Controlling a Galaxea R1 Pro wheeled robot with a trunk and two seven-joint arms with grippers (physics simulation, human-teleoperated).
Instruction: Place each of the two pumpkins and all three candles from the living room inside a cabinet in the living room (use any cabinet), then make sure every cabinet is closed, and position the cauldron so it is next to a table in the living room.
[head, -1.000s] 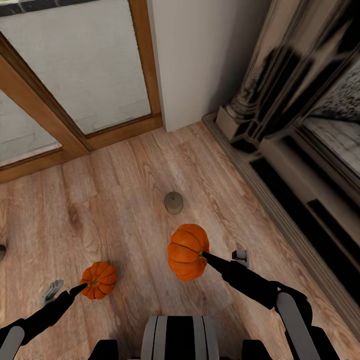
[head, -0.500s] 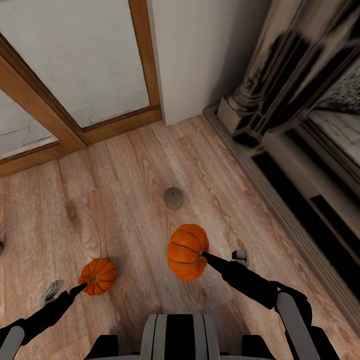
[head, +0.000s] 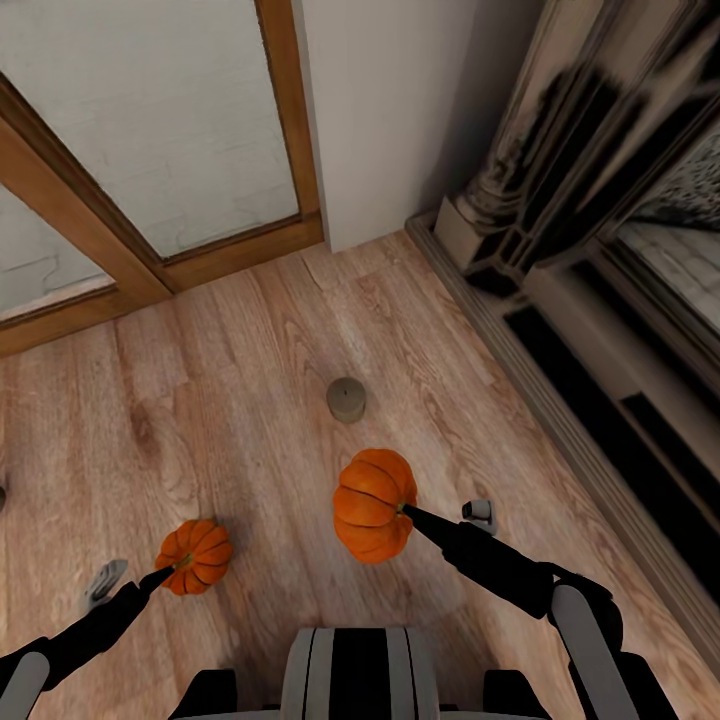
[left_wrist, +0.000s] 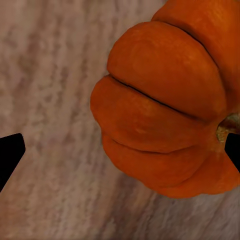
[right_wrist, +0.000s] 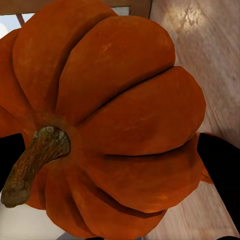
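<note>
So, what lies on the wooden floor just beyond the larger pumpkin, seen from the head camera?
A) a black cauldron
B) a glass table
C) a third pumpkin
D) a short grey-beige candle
D: a short grey-beige candle stands alone on the wooden floor, a little beyond the larger pumpkin at the right end effector.
</note>
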